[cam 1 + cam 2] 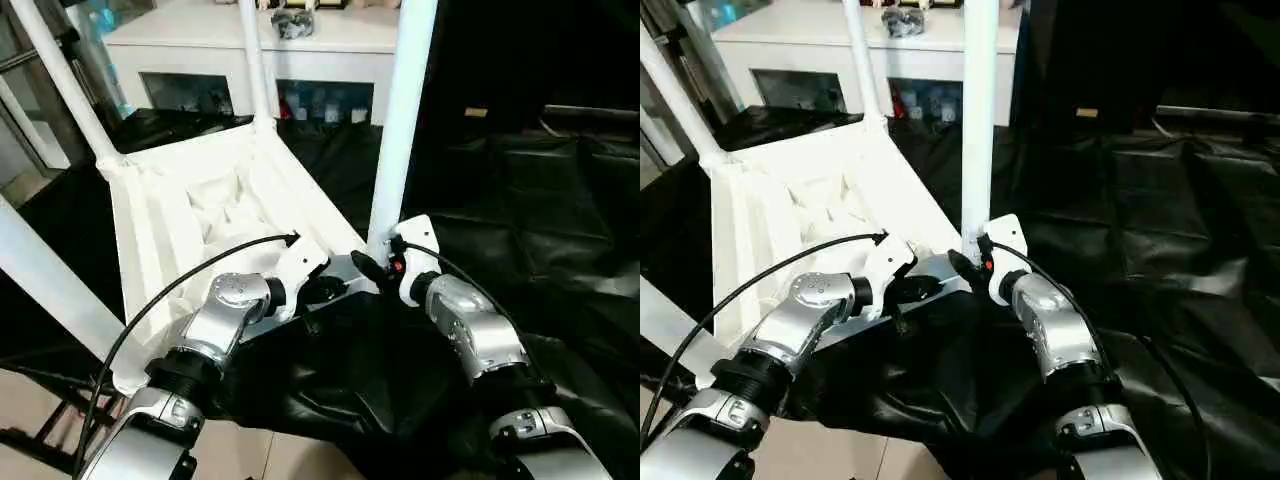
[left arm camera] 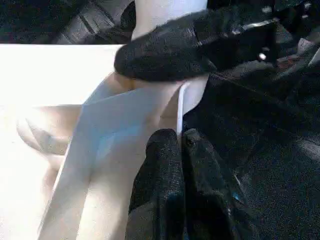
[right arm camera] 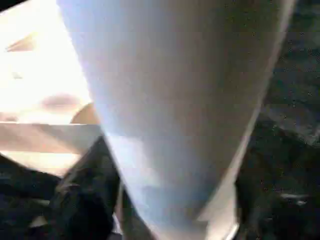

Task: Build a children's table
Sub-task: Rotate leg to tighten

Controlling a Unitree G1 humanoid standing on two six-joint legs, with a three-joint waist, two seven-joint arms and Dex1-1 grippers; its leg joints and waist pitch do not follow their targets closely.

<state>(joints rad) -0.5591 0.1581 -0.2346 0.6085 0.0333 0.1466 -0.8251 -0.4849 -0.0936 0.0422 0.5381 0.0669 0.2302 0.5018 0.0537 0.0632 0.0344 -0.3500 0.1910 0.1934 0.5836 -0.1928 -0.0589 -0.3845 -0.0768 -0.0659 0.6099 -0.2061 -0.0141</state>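
the black-draped work table (image 1: 560, 200) spreads under everything. on it the white tabletop (image 1: 160, 210) lies underside up, ribs showing, out at my eleven o'clock. four white legs stand from its corner sockets; the nearest leg (image 1: 400, 130) rises at my twelve o'clock. my right gripper (image 1: 375, 268) sits at that leg's base, jaws spread around it, though i can't quite tell whether they touch. my left gripper (image 2: 180, 145) is closed tight, its tips at the tabletop's near corner edge
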